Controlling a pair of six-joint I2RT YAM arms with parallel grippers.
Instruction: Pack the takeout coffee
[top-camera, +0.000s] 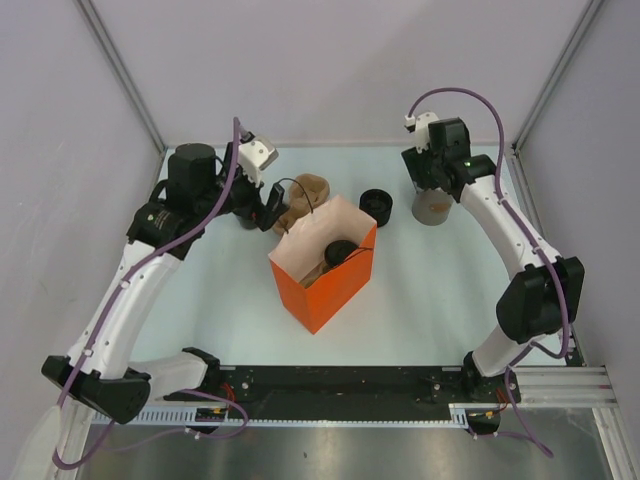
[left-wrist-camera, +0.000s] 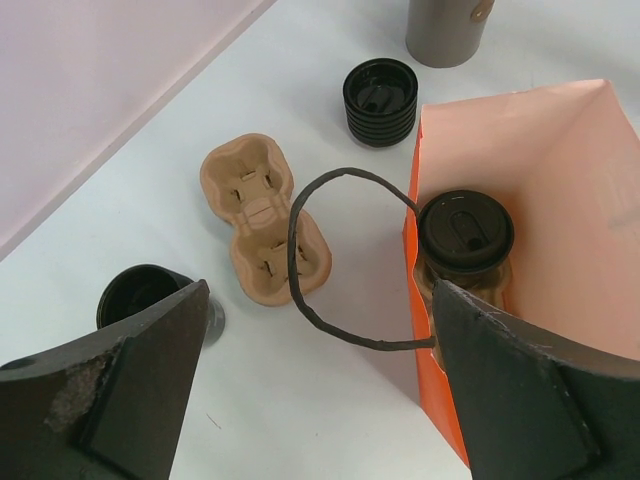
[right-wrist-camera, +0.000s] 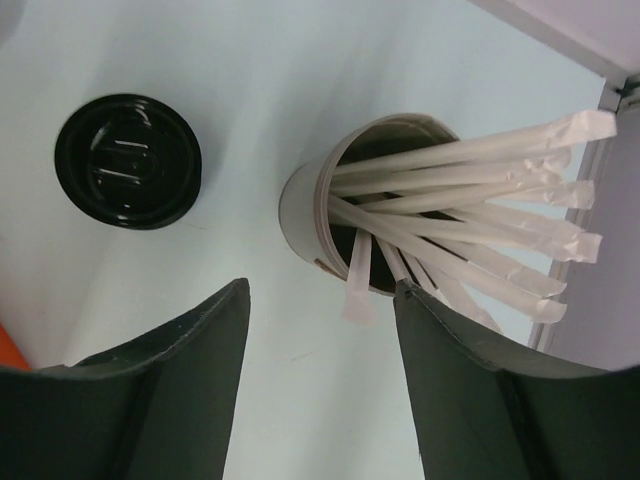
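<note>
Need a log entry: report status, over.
Left hand open by handle loop. Right hand open over stick cylinder. Lidded coffee cup inside orange bag. No obstruction seen.

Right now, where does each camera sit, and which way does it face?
Top external: above and behind the arms, looking down at the table; both arms show.
Left wrist: on the left arm, facing down at the orange bag holding the takeout coffee; left gripper frames the view.
Right wrist: on the right arm, facing down into the cylinder of white sticks; right gripper shows.
Shared: both wrist views catch the black lid.
</note>
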